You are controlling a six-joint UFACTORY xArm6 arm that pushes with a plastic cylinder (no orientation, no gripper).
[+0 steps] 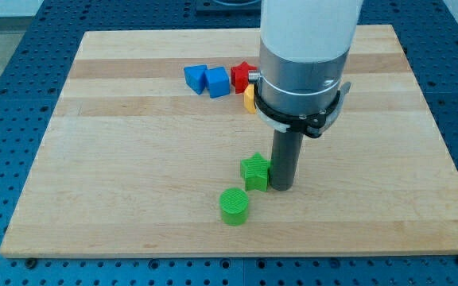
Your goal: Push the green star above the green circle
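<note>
The green star [254,171] lies on the wooden board [133,143], a little below the middle. The green circle [234,206] lies just below and to the left of the star, a small gap apart. My tip [281,187] rests on the board right beside the star's right side, touching or nearly touching it. The arm's white and grey body above hides part of the blocks near the view's top.
Two blue blocks [206,79] lie side by side near the view's top centre. A red block [242,76] and a yellow block [249,98] sit just right of them, partly hidden behind the arm.
</note>
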